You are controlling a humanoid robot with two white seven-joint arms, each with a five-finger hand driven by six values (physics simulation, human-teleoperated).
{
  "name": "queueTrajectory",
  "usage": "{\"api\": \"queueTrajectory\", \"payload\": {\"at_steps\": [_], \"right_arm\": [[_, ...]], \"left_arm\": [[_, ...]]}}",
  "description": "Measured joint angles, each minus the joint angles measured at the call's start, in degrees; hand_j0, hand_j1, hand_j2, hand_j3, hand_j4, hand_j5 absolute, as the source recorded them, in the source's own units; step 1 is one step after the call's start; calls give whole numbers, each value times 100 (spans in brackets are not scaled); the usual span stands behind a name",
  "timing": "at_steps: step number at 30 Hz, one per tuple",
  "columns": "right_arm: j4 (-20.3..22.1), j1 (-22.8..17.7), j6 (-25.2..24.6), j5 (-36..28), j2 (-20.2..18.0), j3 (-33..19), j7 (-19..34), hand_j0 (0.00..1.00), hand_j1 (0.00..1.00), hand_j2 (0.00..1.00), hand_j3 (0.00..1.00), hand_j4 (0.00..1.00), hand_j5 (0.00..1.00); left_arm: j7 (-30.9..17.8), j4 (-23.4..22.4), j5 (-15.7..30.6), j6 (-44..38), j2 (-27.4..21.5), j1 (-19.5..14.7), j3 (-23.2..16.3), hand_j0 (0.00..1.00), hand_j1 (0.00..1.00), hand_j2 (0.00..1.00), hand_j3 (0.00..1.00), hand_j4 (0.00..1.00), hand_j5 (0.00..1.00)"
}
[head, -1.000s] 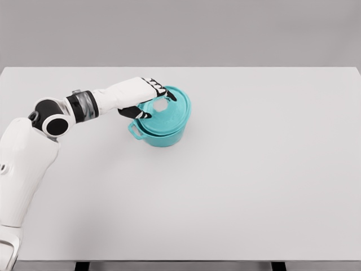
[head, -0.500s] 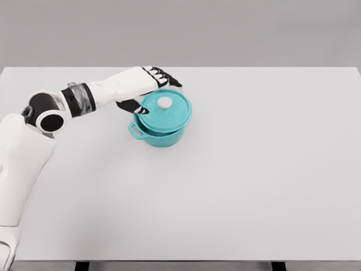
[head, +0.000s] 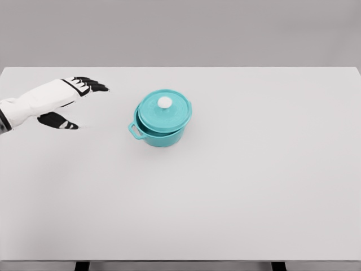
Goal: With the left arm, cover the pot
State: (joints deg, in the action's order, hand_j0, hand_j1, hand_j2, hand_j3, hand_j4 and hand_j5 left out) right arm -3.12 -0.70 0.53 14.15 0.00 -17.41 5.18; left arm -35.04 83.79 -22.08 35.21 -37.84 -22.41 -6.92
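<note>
One teal pot (head: pixel 159 129) stands on the white surface (head: pixel 237 186), left of the middle and toward the far side, with one teal lid (head: pixel 164 110) on top of it. The lid carries a single white knob (head: pixel 164 102) and sits slightly askew, shifted toward the right and far side, so a sliver of the pot's rim shows at the left. One side handle (head: pixel 135 131) of the pot sticks out at the left near side. One left hand (head: pixel 62 99) shows at the left edge, well apart from the pot, its black-tipped fingers (head: pixel 90 84) spread and relaxed, holding nothing, thumb hanging below. Bare surface lies all around the pot, widest to the right and near side.
</note>
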Motion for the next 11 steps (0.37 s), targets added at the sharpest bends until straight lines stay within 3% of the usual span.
{"api": "queueTrajectory", "payload": {"at_steps": [4,11], "right_arm": [[0,0,0,0,0,0,0,100,100,100,100,100,100],[0,9,0,0,0,0,0,100,100,100,100,100,100]], "left_arm": [[1,-71,81,-4,-174,9,263,100,100,100,100,100,100],[1,-81,109,-4,-235,9,373,100,100,100,100,100,100]]}}
